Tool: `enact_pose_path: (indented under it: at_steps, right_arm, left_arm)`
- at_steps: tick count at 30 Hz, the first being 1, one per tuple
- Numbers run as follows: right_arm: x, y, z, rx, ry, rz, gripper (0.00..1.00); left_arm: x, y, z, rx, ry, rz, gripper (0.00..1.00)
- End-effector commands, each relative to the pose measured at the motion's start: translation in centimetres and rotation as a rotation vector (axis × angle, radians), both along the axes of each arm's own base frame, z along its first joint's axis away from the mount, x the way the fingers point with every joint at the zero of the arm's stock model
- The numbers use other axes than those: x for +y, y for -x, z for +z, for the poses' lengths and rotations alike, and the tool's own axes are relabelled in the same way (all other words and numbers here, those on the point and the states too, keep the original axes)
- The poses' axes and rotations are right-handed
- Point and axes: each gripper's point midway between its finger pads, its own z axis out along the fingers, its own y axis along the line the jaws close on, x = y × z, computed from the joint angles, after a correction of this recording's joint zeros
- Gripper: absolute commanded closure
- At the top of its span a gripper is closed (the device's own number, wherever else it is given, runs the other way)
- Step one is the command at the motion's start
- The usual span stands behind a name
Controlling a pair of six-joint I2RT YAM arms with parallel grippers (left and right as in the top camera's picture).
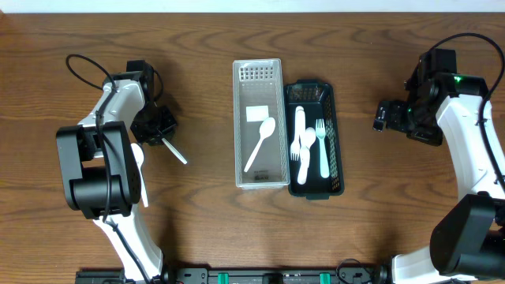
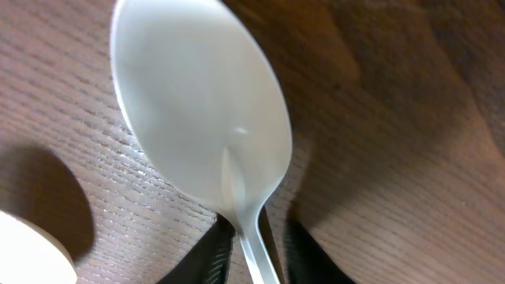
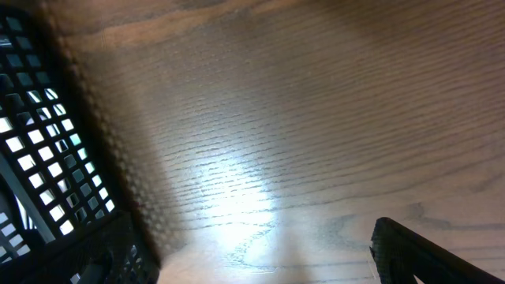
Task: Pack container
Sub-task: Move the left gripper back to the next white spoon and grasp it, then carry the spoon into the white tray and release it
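Note:
A clear container point(image 1: 278, 118) stands at the table's middle with one white spoon point(image 1: 259, 146) lying inside. Right beside it, a black mesh container point(image 1: 335, 142) holds several white forks and spoons point(image 1: 309, 146). At the left, my left gripper point(image 1: 158, 130) is down on the wood, and a white handle point(image 1: 177, 154) pokes out of it. In the left wrist view a white spoon point(image 2: 197, 102) fills the frame, and the gripper point(image 2: 256, 241) is closing on its neck with two black fingers point(image 2: 209, 252). My right gripper point(image 1: 385, 116) hovers open and empty to the right of the black container.
Another white utensil point(image 1: 142, 177) lies partly under the left arm, and a white edge point(image 2: 31, 248) shows at the left wrist view's corner. The right wrist view shows bare wood point(image 3: 300, 118), the black mesh wall point(image 3: 39, 158) at left and one finger point(image 3: 418, 252).

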Motion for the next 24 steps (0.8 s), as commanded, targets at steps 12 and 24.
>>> enact_pose_path:
  at_steps: [12, 24]
  right_arm:
    - [0.2, 0.0, 0.0, 0.001, -0.001, 0.006, 0.01]
    - [0.2, 0.0, 0.0, -0.001, -0.001, 0.006, 0.01]
  left_arm:
    - [-0.2, 0.8, -0.3, 0.037, 0.006, -0.002, 0.94]
    - [-8.2, -0.3, 13.7, -0.312, 0.004, -0.271, 0.94]
